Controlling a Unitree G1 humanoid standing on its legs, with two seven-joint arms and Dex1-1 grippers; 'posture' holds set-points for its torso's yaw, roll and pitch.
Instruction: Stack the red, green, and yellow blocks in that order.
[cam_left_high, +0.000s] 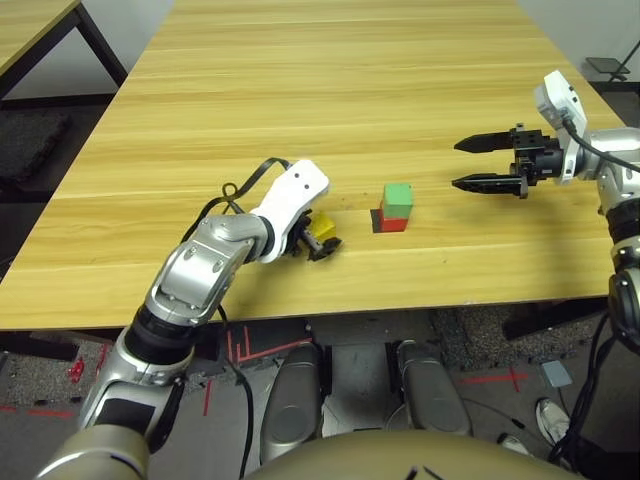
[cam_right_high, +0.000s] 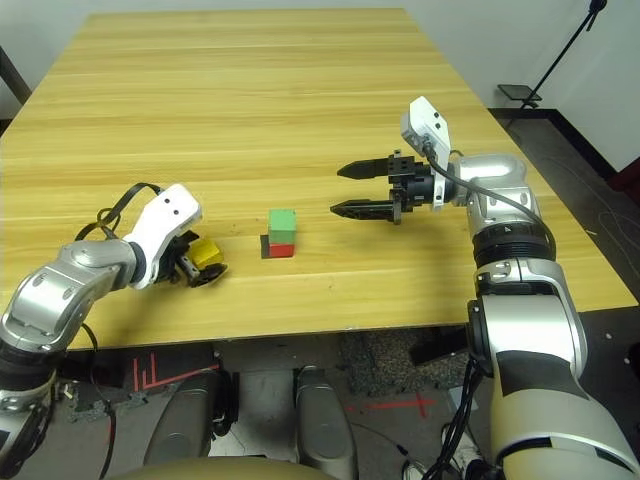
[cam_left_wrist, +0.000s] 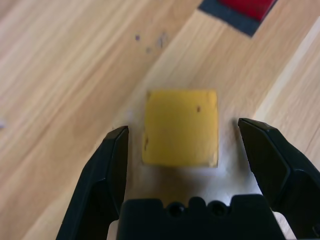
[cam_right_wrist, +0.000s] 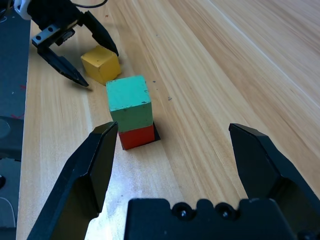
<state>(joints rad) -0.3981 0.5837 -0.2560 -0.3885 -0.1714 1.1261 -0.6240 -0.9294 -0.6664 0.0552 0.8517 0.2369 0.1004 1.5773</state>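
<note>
Grippers (cam_left_wrist: 183, 145) (cam_right_wrist: 175, 150) both spread; right wrist view shows green block (cam_right_wrist: 130, 102), left wrist view yellow and red (cam_left_wrist: 250, 6)

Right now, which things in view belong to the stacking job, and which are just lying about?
Part of the job:
- red block
- green block, on the red
- yellow block, between the left tool's open fingers

Just there:
- flat black patch under the red block
- tripod

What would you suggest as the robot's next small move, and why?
Probably close the left gripper on the yellow cube: the cube sits between its open fingers, touching neither, while the green cube already rests on the red one.
</note>
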